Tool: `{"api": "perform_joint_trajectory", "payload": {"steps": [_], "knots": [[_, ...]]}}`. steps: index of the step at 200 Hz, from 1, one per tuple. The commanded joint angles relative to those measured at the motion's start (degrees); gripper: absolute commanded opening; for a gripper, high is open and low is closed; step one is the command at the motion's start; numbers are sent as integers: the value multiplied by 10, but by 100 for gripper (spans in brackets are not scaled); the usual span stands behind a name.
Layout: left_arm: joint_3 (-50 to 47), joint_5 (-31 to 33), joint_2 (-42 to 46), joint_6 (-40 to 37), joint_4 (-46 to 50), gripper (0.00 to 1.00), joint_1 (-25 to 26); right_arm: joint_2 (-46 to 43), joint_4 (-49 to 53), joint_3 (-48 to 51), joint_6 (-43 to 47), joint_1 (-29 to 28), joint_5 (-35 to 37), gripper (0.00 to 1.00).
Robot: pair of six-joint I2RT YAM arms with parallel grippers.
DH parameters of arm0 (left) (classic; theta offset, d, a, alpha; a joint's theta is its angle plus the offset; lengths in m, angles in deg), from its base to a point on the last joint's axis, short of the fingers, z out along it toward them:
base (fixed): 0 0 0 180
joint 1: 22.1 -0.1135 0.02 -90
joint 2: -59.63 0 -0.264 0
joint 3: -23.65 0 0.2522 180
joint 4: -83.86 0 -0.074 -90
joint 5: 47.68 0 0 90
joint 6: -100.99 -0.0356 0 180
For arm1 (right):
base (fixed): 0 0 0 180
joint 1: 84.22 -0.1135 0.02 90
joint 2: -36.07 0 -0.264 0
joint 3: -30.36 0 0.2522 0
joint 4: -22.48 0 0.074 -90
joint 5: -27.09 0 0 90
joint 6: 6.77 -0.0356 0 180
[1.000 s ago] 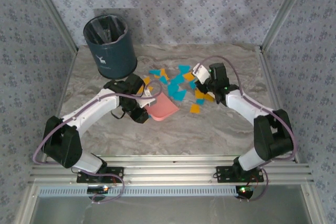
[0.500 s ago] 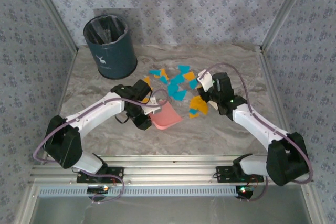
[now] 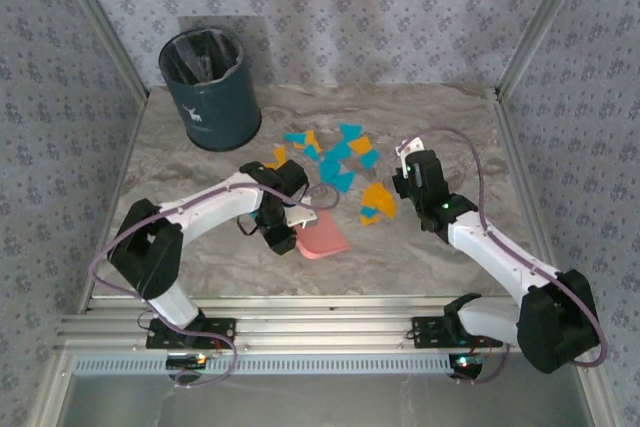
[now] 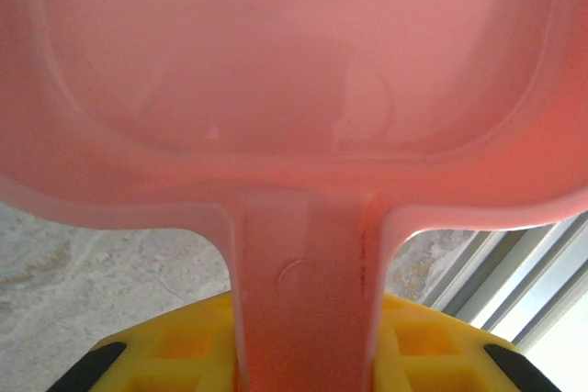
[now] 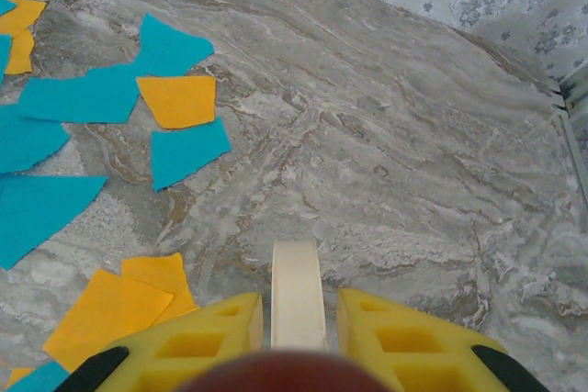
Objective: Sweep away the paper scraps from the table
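The left hand (image 4: 303, 360) is clenched on the handle of a pink dustpan (image 4: 294, 89). Its yellow fingers (image 4: 184, 351) sit on either side of the stem, and its wrist camera looks along the handle into the shallow tray. From above, the pan lies just right of that hand, a little left of the middle of the marbled tabletop (image 3: 430, 257) and on the near side of the litter. Whether its lip touches the surface cannot be told. The paper scraps (image 3: 335, 155), turquoise and orange, lie flat in a loose scatter across the far middle of the tabletop, right of a dark blue bin (image 3: 210, 87) that stands at the far left corner. A smaller clump of orange and turquoise pieces lies apart from the main scatter, on its near side, between the dustpan and the right hand (image 5: 296, 323). That hand is clenched on a cream strip (image 5: 296, 277), held edge-up between its two fingers (image 5: 216, 337), with the strip's far end over bare marble. In its wrist view the nearest scraps lie to the left of the strip, none of them touching it.
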Motion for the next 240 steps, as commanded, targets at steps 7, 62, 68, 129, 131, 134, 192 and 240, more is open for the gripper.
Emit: {"api": "perform_joint_trajectory", "payload": {"steps": [7,62,68,129,131,134,192,240], "knots": [[34,8,-23,-16,21,0,10,-9,-36,8,-22,-13,2,0],[61,-2,-60,-26,24,0,13,16,-38,5,-17,-34,-24,0],[64,-3,-64,-27,26,0,13,17,-39,4,-17,-35,-30,0],[92,-12,-101,-29,41,0,16,24,-36,4,-25,-58,-46,0],[93,-11,-102,-29,41,0,16,24,-35,3,-25,-60,-46,0],[94,-11,-103,-27,41,0,16,24,-36,4,-25,-60,-47,0],[129,-12,-146,-10,63,0,17,25,-26,-1,-26,-75,-74,0],[151,-3,-171,4,64,0,16,25,-22,-6,-37,-87,-94,0]]}}
